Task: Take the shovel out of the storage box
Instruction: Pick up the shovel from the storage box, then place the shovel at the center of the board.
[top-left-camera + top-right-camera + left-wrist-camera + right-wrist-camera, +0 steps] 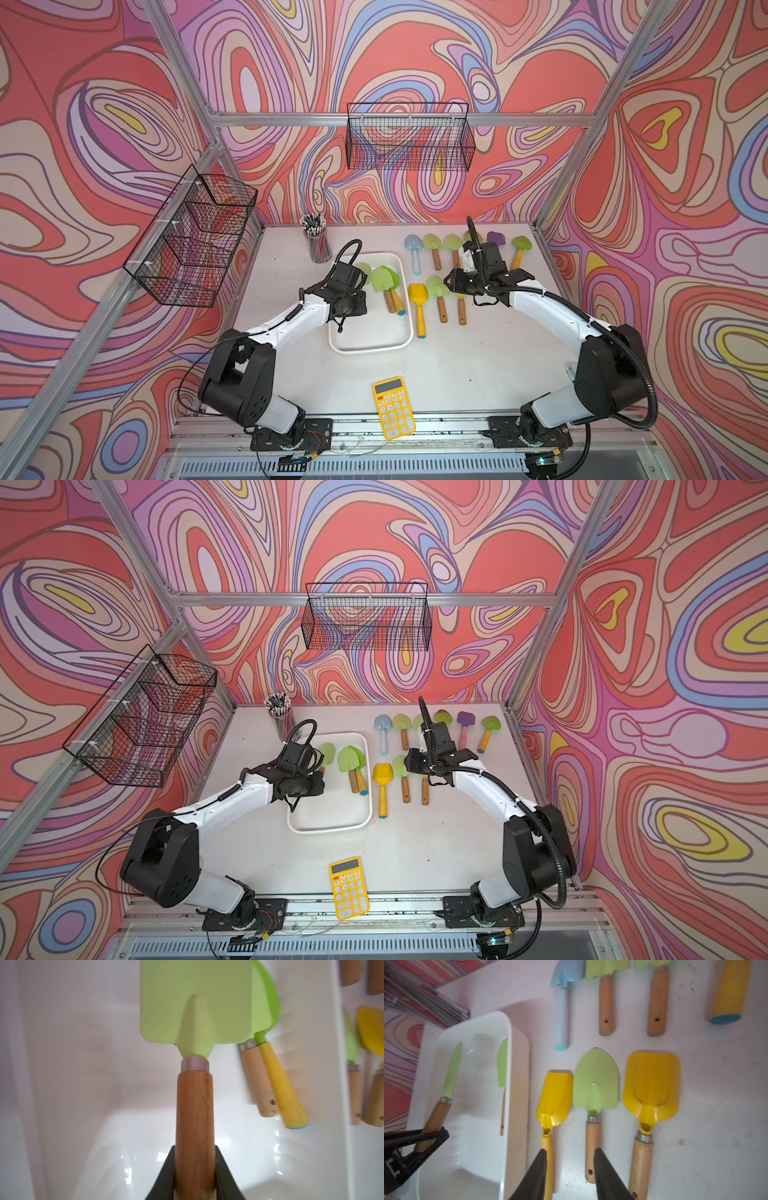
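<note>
Your left tool (195, 1159) is pressed together on the wooden handle of a pale green shovel (195, 1001). It pinches close to the butt end, and the blade reaches out ahead of the fingertips. The shovel hangs over the inside of the storage box (370, 349) and is not yet past its rim. You cannot tell from here whether the blade is fully clear of the floor. Your right tool (570, 1151) is spread and holds nothing, hovering just above the row of shovels (596, 1080) laid out on the bench (457, 365).

Watch the grip first. You hold far from the blade, so the heavy end could swing down or twist between the fingers on a quick move, and the smooth wood may slide out. Two other shovels (270, 1084) lie in the box just beside the blade, on the side toward your right tool. A sideways carry at this height could catch them or the rim and drag the box. The right tool sits near that way out, so the arms could meet over the row.

No brand or label shows on the shovel or the box. The yellow calculator (394, 409), much nearer to you than both tools, has key markings too small to read.
</note>
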Robot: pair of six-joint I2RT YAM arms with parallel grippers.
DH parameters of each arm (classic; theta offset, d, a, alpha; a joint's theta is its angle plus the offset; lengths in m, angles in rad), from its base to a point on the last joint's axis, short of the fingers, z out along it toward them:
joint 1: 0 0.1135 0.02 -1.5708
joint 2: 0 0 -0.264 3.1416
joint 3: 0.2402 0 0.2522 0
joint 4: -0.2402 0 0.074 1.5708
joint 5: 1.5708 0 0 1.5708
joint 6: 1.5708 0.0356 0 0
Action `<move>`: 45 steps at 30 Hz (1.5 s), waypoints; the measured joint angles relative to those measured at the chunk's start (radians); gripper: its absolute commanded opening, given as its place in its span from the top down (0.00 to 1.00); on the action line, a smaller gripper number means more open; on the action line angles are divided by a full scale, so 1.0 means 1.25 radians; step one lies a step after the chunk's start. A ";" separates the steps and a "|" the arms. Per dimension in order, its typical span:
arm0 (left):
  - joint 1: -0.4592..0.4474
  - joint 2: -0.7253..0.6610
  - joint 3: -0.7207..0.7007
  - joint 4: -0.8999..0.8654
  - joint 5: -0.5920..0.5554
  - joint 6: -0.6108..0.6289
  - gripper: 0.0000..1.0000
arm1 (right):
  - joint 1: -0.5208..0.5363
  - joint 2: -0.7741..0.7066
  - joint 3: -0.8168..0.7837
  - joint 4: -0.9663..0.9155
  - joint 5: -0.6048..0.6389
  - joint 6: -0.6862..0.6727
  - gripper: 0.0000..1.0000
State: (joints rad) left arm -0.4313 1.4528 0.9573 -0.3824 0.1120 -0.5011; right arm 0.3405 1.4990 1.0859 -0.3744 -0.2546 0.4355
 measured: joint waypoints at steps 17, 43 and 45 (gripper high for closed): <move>-0.001 -0.055 -0.150 0.487 0.446 -0.333 1.00 | 0.067 -0.007 -0.062 0.383 -0.403 0.146 0.48; -0.071 -0.005 -0.166 0.863 0.507 -0.579 1.00 | 0.068 0.065 -0.089 0.672 -0.524 0.335 0.55; -0.073 0.001 -0.166 0.881 0.511 -0.587 1.00 | 0.068 0.067 -0.089 0.680 -0.527 0.343 0.58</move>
State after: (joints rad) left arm -0.5228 1.4536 0.7498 0.7193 0.7513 -1.2346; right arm 0.4252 1.5826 0.9749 0.4751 -0.9131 0.8639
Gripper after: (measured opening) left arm 0.241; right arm 0.446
